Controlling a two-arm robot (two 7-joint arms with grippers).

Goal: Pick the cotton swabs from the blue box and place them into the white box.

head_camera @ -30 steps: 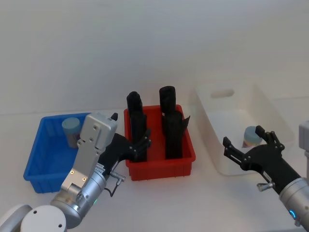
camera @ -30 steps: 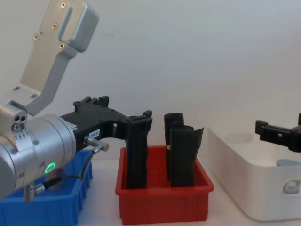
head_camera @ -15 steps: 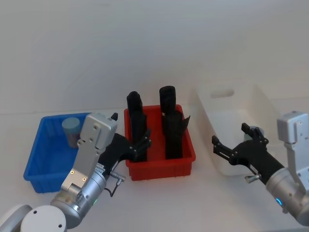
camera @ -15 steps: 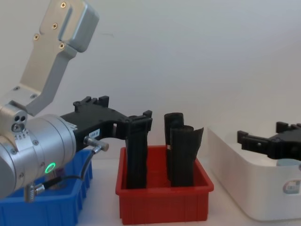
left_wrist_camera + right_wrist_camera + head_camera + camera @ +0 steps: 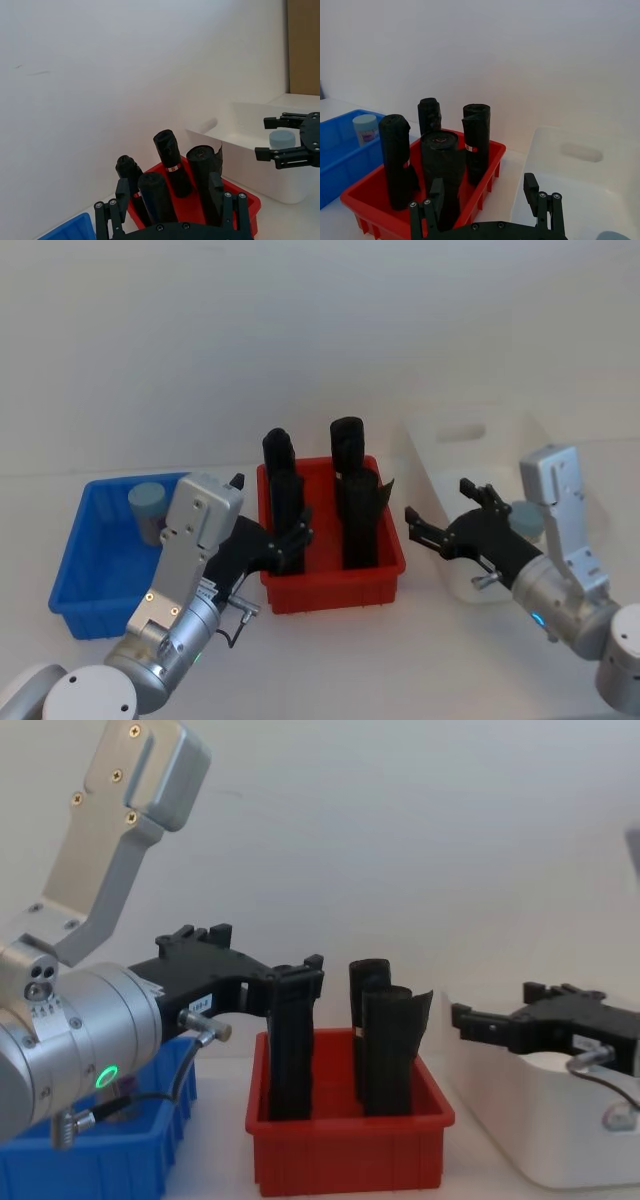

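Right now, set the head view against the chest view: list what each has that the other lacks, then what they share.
Head, not chest: one of the cotton swabs standing in the blue box, another's lid in the white box. Chest, not head: a side-on look at how far the black rolls rise above the red bin. Both: the three bins, the rolls, left gripper and right gripper, fingers open.

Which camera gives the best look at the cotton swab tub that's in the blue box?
The head view: it looks down into the blue box and shows the cotton swab tub standing in the far corner, lid and label side visible. The right wrist view shows the tub farther off, behind the blue wall. In the chest view the left arm covers that spot.
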